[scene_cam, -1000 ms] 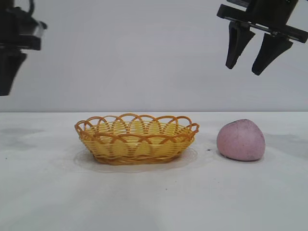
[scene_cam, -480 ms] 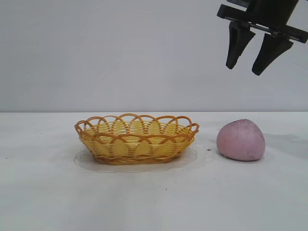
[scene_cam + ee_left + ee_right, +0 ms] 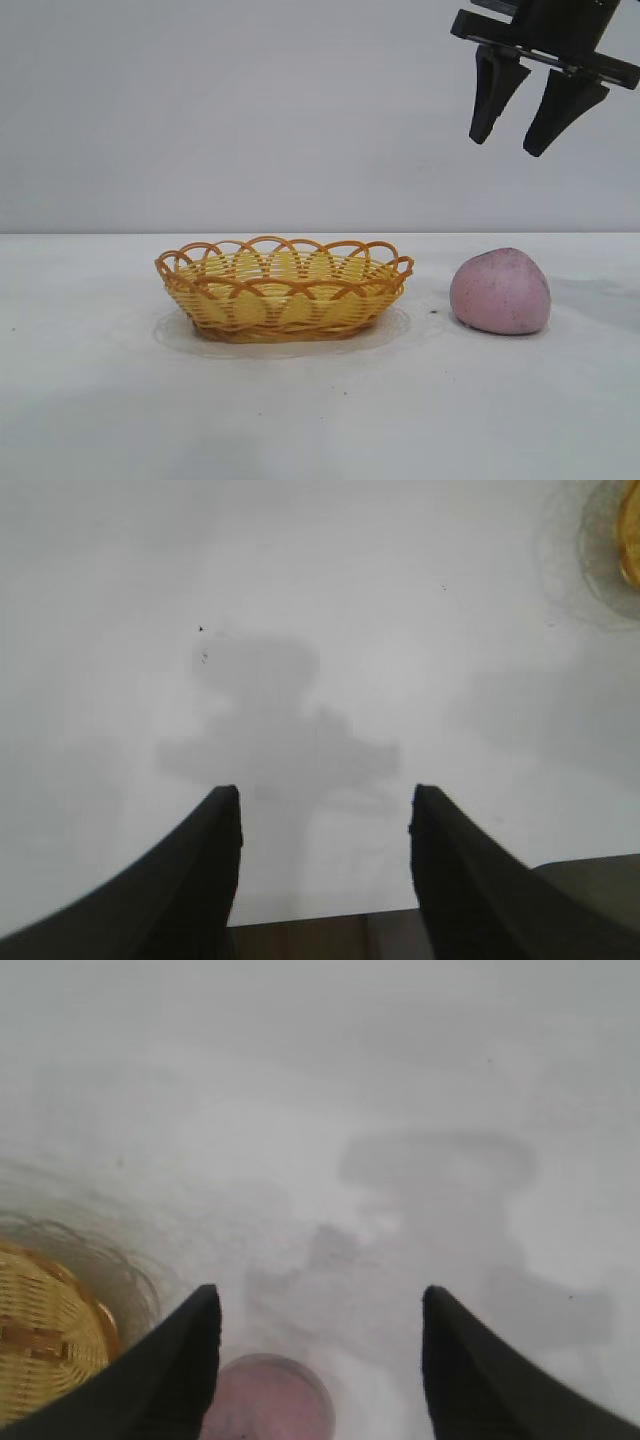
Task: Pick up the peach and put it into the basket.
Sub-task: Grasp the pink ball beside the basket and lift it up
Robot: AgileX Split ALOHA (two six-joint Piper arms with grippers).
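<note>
The pink-mauve peach (image 3: 500,292) sits on the white table, to the right of the basket (image 3: 284,287), a yellow woven oval with an orange looped rim. My right gripper (image 3: 509,147) hangs open and empty high above the peach. In the right wrist view the peach (image 3: 268,1400) shows far below, near one of the open fingers (image 3: 180,1360), and the basket (image 3: 45,1335) lies at the edge. My left gripper (image 3: 325,800) is open and empty over bare table; it is out of the exterior view. A sliver of the basket (image 3: 630,535) shows at the edge of the left wrist view.
The white table (image 3: 320,420) runs wide in front of and around the basket and peach. A plain grey wall stands behind. A wooden strip (image 3: 320,935) shows between the left fingers.
The left arm, seen at the upper left edge a second ago, has moved out of the exterior view. The right gripper, peach and basket have not moved.
</note>
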